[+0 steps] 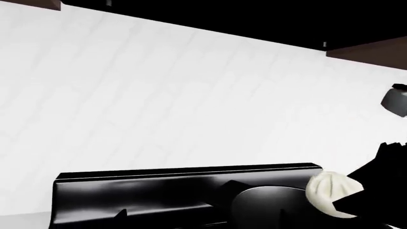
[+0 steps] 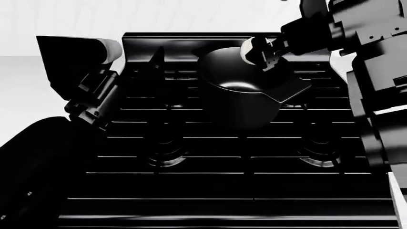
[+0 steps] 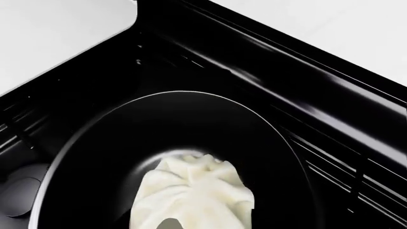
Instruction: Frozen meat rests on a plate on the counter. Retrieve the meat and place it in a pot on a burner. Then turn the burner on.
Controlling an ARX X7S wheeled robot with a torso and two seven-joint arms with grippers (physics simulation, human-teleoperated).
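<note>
Here I have the right gripper clamped on the meat above the pot, pleated end toward the pot's floor; I cannot tell the left gripper's state

1. Left arm: glossy black shell, boxy in section, with a white rounded end cap.
2. Left gripper: black, blocky, built of small stepped parts.
3. Right arm: black angular housings, stacked plates, pale edge highlights.
4. Right gripper: black, with small white marks.
</note>
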